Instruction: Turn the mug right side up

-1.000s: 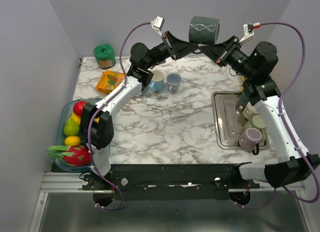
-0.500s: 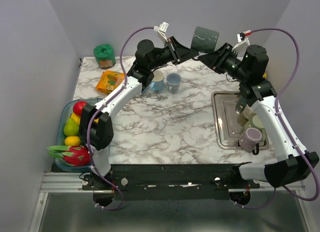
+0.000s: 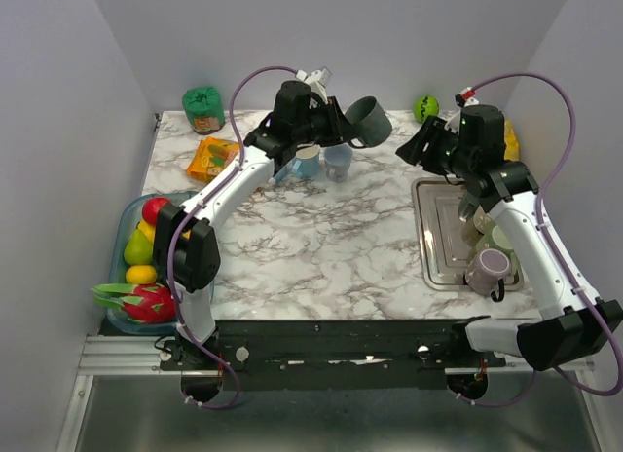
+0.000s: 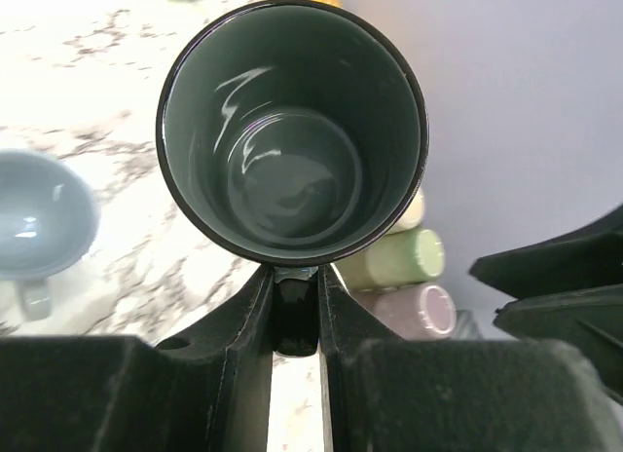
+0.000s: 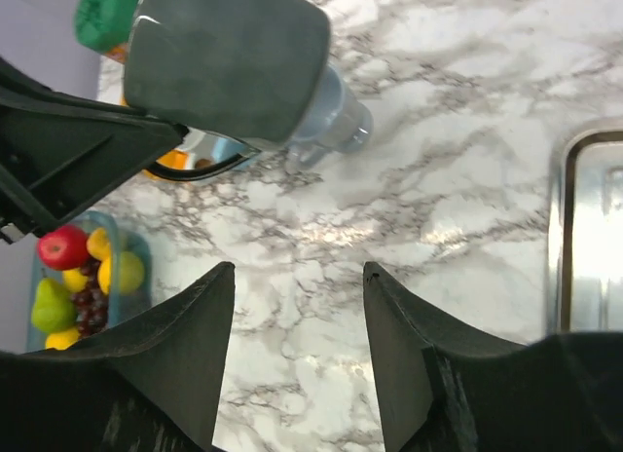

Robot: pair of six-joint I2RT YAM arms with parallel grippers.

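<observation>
Mug (image 3: 370, 121) held aloft by left gripper (image 3: 343, 129); right gripper (image 5: 297, 274) spread.

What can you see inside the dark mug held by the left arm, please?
The mug looks empty: only its glossy bare bottom shows. The left fingers cover the part they grip.

In the left wrist view the dark mug (image 4: 292, 131) hides its own outer wall; the part clamped in the left end effector (image 4: 294, 306) is lost in shadow. Beyond its rim a green mug (image 4: 394, 257) and purple mug (image 4: 421, 311) show partly. Left of the end effector, a blurred pale blue cup (image 4: 39, 223) is cut off.
</observation>
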